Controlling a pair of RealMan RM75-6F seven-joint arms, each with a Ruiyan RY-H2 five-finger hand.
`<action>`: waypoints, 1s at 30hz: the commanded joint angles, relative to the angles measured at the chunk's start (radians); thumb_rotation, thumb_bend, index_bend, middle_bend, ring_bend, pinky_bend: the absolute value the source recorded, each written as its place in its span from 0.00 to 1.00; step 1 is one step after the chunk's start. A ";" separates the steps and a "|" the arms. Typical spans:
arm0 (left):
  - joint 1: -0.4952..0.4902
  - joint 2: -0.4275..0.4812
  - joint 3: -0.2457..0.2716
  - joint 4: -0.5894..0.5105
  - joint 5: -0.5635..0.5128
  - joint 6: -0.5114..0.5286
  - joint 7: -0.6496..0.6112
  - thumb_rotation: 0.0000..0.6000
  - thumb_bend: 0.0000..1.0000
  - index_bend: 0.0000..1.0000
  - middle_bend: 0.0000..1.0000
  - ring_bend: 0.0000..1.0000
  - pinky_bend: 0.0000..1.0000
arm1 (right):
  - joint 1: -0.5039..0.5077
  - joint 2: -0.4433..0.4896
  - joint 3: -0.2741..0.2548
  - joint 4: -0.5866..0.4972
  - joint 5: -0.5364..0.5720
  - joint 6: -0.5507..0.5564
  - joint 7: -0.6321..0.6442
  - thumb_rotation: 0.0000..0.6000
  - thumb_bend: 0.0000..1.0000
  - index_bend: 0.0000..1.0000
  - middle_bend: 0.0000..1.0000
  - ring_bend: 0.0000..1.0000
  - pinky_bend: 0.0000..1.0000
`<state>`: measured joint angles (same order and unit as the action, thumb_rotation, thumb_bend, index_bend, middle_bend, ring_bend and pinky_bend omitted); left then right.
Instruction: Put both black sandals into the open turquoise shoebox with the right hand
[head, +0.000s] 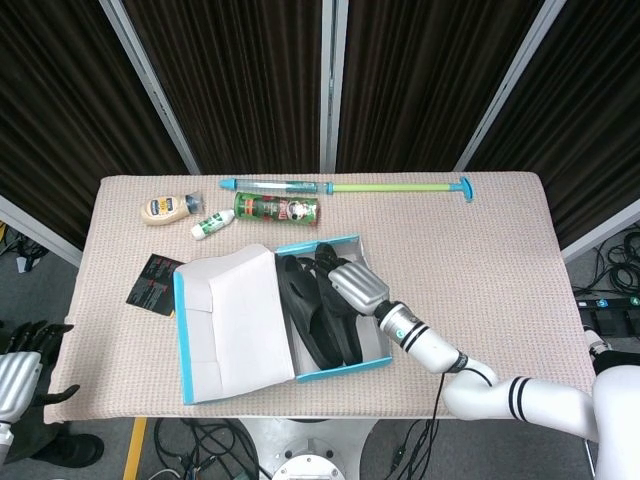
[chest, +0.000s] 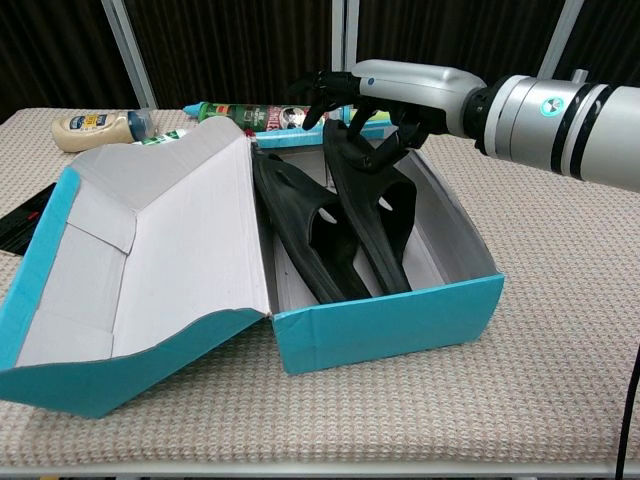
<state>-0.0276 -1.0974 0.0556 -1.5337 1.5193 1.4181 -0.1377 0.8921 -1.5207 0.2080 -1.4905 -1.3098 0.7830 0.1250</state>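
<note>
the table (head: 480, 240) carries the box (chest: 400, 322) near its front edge, left of centre, lid (head: 235, 325) folded open to the left. both sandals (chest: 310, 225) lie on edge inside it, side by side, the right one (chest: 365, 200) leaning with its far end up near the back wall. the right hand (chest: 385, 95) hovers over that far end with fingers spread and nothing in them; whether a fingertip touches the sandal i cannot tell. the placing looks done, so the step in hand seems to be settling: press down gently on the raised end so the sandal seats flat, and avoid hooking a strap hole or dragging the box wall when lifting off. the left hand (head: 20, 370) hangs off the table's front-left corner, fingers apart, empty. along the back edge sit a pump (head: 345, 186), a can (head: 278, 210), a bottle (head: 168, 208) and a tube (head: 212, 223); a black card (head: 152, 281) lies by the lid.
</note>
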 joint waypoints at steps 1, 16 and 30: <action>0.000 -0.002 0.000 0.003 0.000 -0.002 -0.002 1.00 0.03 0.18 0.17 0.09 0.07 | -0.004 -0.006 -0.007 0.007 -0.011 0.008 0.013 1.00 0.55 0.01 0.19 0.08 0.26; -0.003 -0.009 0.000 0.011 -0.001 -0.008 -0.007 1.00 0.03 0.19 0.17 0.09 0.07 | 0.008 -0.061 -0.042 0.098 0.012 -0.048 0.011 1.00 0.55 0.01 0.20 0.08 0.26; -0.005 -0.009 -0.003 0.014 0.012 0.005 -0.009 1.00 0.03 0.18 0.17 0.09 0.07 | -0.066 0.061 -0.035 -0.040 -0.056 0.109 -0.002 1.00 0.54 0.01 0.13 0.04 0.24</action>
<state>-0.0321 -1.1071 0.0526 -1.5187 1.5312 1.4223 -0.1467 0.8425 -1.4825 0.1734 -1.5086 -1.3570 0.8757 0.1327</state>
